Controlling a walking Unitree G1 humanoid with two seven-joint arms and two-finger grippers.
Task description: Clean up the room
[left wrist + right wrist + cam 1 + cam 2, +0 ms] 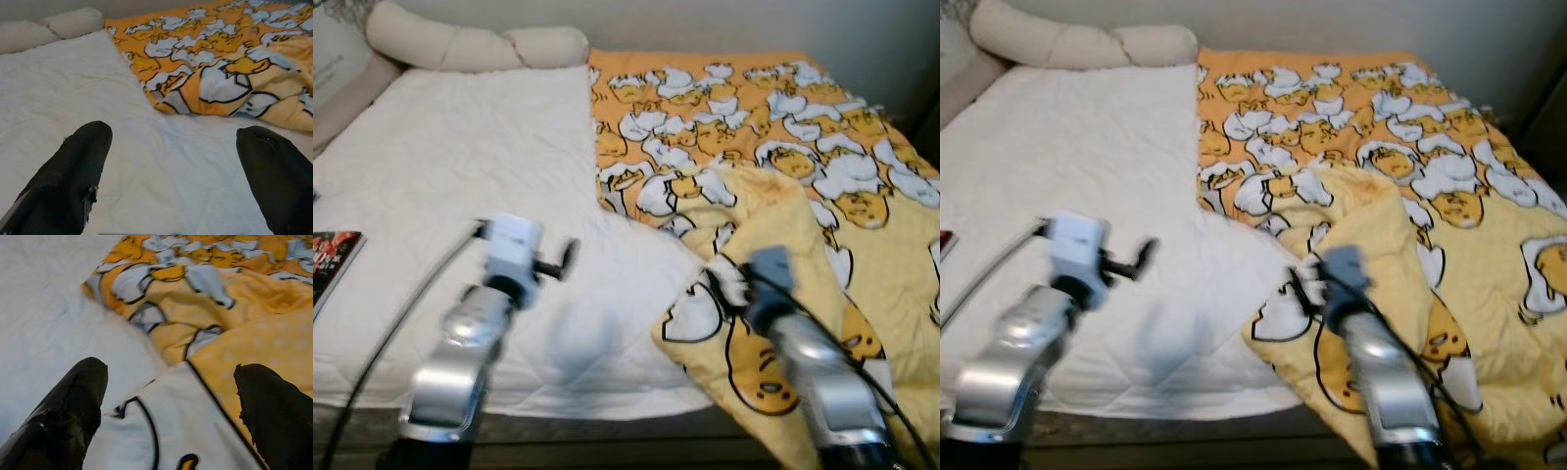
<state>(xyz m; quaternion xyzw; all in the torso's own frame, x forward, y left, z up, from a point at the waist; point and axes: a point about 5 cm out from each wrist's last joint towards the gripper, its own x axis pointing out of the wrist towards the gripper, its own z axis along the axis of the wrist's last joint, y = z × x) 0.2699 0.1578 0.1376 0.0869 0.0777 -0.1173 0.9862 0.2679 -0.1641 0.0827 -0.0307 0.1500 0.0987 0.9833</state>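
Here, a bed (450,157) with a white quilted mattress cover is lying across the scene. A yellow and orange blanket (754,127) printed with cartoon egg characters is covering its right half, and the near corner is lying folded back on itself in a rumpled heap. A long cream bolster pillow (475,44) is resting along the head of the bed, and a book (328,257) is lying at the left edge.

The left gripper (171,171) is hovering over bare white sheet, its fingers (78,166) standing wide apart and holding nothing. The right gripper (171,406) is hanging above the folded blanket corner, its fingers (73,401) likewise wide apart and empty.

The step in hand is probably straightening the blanket. To do it well, the right gripper should be closing on the loose hem itself, not on the bunched layers beneath, while the left gripper is reaching across to take a second point on the edge, so both are drawing the cloth flat and evenly over the uncovered half.
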